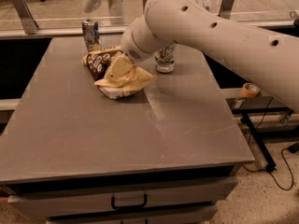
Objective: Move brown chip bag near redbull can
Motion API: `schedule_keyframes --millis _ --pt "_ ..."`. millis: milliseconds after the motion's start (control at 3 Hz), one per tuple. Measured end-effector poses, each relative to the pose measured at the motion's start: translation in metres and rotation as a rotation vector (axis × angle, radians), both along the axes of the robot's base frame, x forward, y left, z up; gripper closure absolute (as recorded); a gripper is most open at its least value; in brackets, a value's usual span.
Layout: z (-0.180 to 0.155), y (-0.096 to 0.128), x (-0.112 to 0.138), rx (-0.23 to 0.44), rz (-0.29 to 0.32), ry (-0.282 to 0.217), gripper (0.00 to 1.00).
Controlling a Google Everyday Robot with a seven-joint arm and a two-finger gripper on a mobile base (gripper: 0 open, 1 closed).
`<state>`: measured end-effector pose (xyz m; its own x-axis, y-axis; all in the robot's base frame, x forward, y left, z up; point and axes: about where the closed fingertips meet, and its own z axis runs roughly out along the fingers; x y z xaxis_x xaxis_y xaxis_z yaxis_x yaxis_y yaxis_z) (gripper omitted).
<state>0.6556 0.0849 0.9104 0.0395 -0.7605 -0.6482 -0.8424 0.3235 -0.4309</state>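
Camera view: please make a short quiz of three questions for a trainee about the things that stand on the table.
1. True or false: the brown chip bag lies at the front edge of the table.
2. Which stands further left in the view? A: the redbull can. B: the white-and-green can.
3. Fill in: the gripper is down at the ____.

Key: 1. False; it lies in the far part of the table, close to both cans. 2. A. 3. brown chip bag.
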Motion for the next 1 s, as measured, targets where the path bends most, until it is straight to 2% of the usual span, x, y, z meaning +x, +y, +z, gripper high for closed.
schedule_keyframes --millis 333,667,1000 --pt "0.037 -0.019 -0.027 0.007 0.008 -0.042 0.0" --pt "0.089 -0.058 -0.06 -0.003 -0.05 -0.13 0.0" --pt "0.13 -0.088 -0.087 -0.028 -0.142 -0.212 0.0"
